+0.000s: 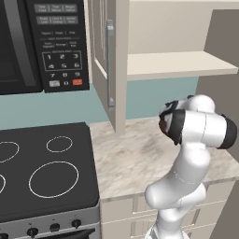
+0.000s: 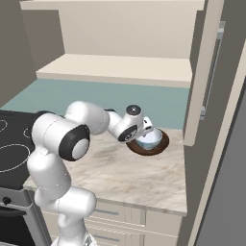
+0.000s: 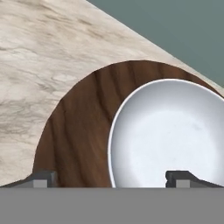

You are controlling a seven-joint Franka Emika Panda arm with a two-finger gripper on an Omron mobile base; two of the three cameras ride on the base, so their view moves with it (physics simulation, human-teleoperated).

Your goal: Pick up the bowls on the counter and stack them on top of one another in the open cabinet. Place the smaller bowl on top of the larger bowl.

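Bowls, both on the counter (image 2: 120, 178) rather than on the shelf: already nested, yet not in the cabinet (image 2: 120, 69).

Cabinet: open, door swung out at the right of the right base view, plain shelf bare above and behind the stack.

Counter: beige marbled stone, carrying the stack at its far right, close under the open door and near the teal back wall.

Larger bowl (image 3: 83, 131): dark, wood-grained, flat on the stone, mouth upward. Round, so no long axis and no heading worth naming; only an upright axis.

Smaller bowl (image 3: 170, 135): pale, glossy white inside, sitting upright within the brown one, off-centre toward one side in the hand view. Also round, mouth up.

Gripper (image 3: 113, 179): spread wide, holding nothing, directly above the stack, one tip over the brown rim, the other over the white inside.

Step in hand, by judgement: just past a release, stack made on the counter, transfer to the shelf not yet done. Next move likely calls for a grasp on the brown rim and a level lift, lest the small bowl slide.
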